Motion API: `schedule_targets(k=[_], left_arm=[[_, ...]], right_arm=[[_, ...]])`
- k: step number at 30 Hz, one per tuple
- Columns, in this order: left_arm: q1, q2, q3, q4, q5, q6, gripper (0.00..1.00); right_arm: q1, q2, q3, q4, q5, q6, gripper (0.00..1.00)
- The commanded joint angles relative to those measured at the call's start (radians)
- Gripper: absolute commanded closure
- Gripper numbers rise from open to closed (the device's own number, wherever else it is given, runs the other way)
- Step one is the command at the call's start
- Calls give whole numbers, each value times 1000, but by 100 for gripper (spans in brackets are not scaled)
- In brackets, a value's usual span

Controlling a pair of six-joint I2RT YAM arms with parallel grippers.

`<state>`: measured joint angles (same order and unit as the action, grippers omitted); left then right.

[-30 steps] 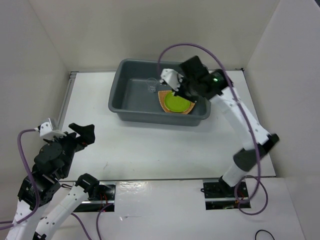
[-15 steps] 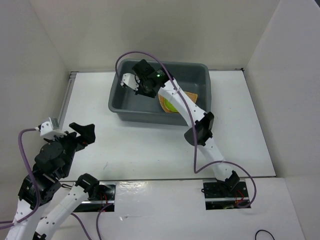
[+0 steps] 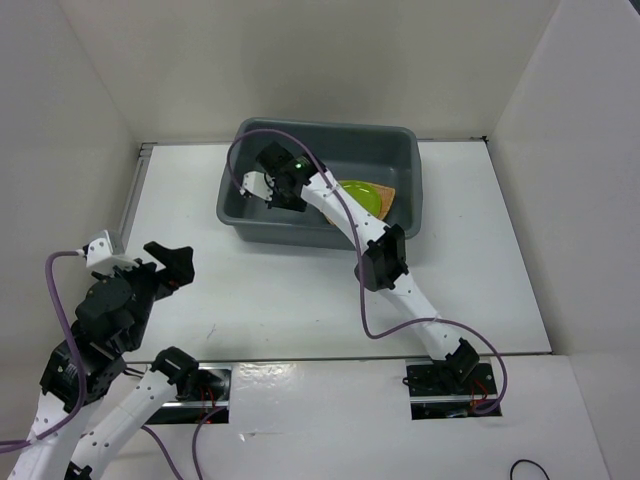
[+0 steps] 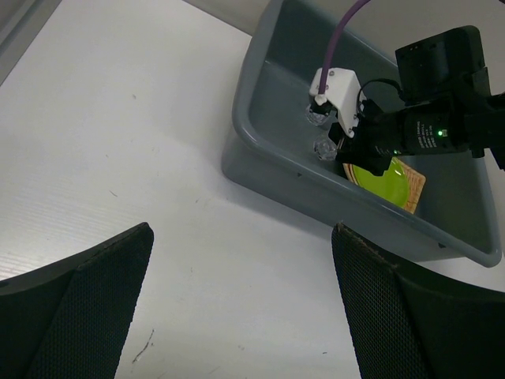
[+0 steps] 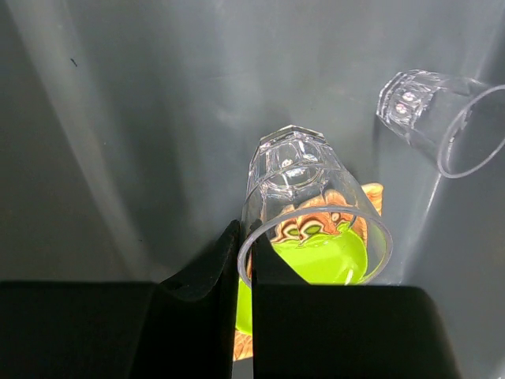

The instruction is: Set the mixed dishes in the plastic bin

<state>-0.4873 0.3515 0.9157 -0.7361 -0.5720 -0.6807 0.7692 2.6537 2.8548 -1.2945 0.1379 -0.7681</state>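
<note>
White walls close in a white table (image 3: 250, 290), and the plastic bin (image 3: 330, 128) stands at its far middle. A second ago the right arm hung over the bin's right end, above the plates. It has since swung across, and the right pincer (image 3: 265, 188) is now low inside the left end, leaving the lime-green plate (image 3: 362, 193) uncovered. The left arm has barely shifted.

In the right wrist view, the right pincer (image 5: 246, 237) is drawn narrow, its fingers nipping the wall of a clear cup (image 5: 292, 170) at the rim. The cup points base-first away from the fingertips, toward the bin's grey floor. A second cup (image 5: 426, 114) stands upright beyond the fingertips and off to their right, apart from the held one. The green plate shows through the held cup's mouth, just past the fingertips. The orange woven plate (image 5: 371, 193) peeps out around it and lies under the green one.

The left pincer (image 4: 241, 237) is spread wide over bare table, with the bin (image 4: 276, 170) well ahead of it and to its right.

By count there are two clear cups, one green plate, one orange plate (image 3: 393, 192) and one bin, and all four dishes are inside the bin.
</note>
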Motion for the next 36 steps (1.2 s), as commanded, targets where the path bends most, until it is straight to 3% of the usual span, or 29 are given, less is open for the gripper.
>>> schedule_targets(k=[1, 5, 11, 15, 21, 24, 25, 27, 29, 33, 36], left_arm=[[6, 6, -3, 40, 1, 21, 0], [6, 6, -3, 40, 1, 21, 0], [6, 6, -3, 40, -8, 21, 0], [6, 15, -3, 31, -8, 21, 0], [6, 6, -3, 30, -8, 21, 0], [6, 6, -3, 30, -8, 21, 0], [6, -3, -3, 30, -8, 21, 0], [6, -3, -3, 30, -8, 21, 0], [6, -3, -3, 30, -8, 21, 0], [6, -13, -3, 30, 1, 21, 0], [6, -22, -3, 40, 1, 21, 0]], right_arm=[[10, -5, -14, -5, -11, -10, 100], [10, -5, -5, -5, -21, 10, 91], [10, -28, 36, -5, 0, 21, 87], [31, -112, 90, -5, -11, 58, 65], [51, -227, 29, -5, 35, 88, 60], [51, -262, 110, -5, 86, 141, 58], [51, -277, 200, -5, 119, 195, 47], [41, -305, 283, -5, 150, 271, 34], [-4, -404, 269, -5, 150, 407, 19], [-21, -613, 120, -5, 304, 509, 6], [-21, -832, -117, -5, 383, 509, 1]])
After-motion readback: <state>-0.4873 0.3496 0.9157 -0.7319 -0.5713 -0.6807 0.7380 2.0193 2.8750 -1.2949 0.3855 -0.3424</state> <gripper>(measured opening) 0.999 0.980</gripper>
